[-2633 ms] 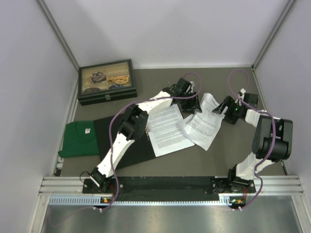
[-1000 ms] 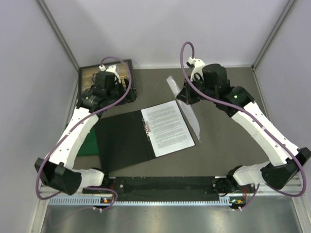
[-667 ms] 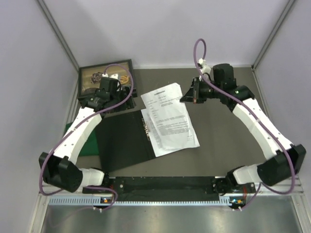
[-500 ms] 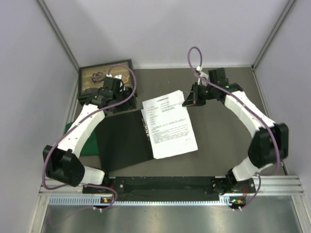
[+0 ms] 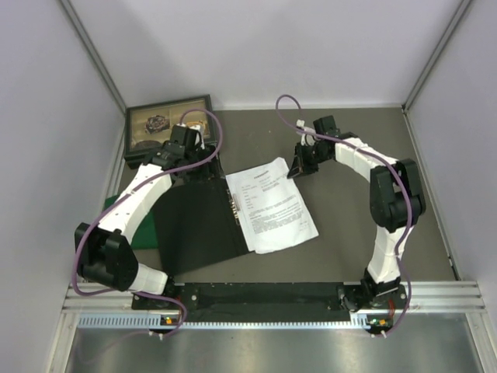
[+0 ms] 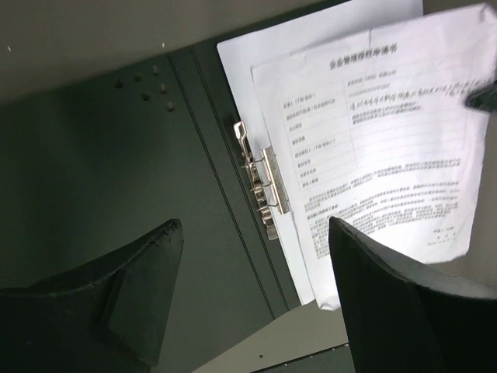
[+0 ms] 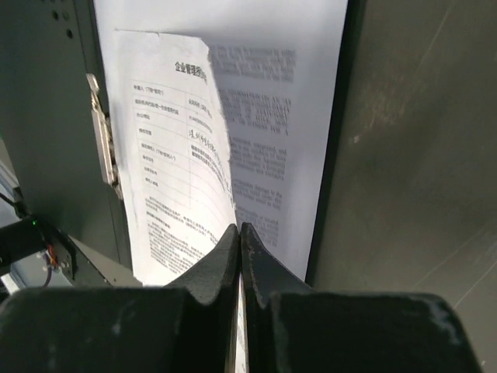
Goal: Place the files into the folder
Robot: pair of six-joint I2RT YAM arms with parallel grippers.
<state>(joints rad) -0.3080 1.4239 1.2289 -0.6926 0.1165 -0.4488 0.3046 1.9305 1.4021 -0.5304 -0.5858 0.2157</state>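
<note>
The folder (image 5: 194, 233) lies open, black inside up, with its metal clip (image 6: 264, 186) along the spine. Two printed files (image 5: 272, 206) lie stacked on its right half, the top sheet (image 7: 175, 155) askew over the lower sheet (image 7: 287, 78). My right gripper (image 7: 239, 227) is shut on the far edge of the top sheet, at the stack's far right corner (image 5: 297, 169). My left gripper (image 6: 255, 227) hovers open above the folder's spine near its far edge (image 5: 203, 167), holding nothing.
A black glass-lidded box (image 5: 171, 128) stands at the back left, just behind my left wrist. A green cloth (image 5: 138, 233) peeks out left of the folder under the left arm. Grey walls close in on both sides; the base rail (image 5: 256, 299) runs along the front.
My right gripper carried the sheet from upright in the air down onto the page in the folder and still holds it. The left gripper slid from the box toward the folder's far edge.
</note>
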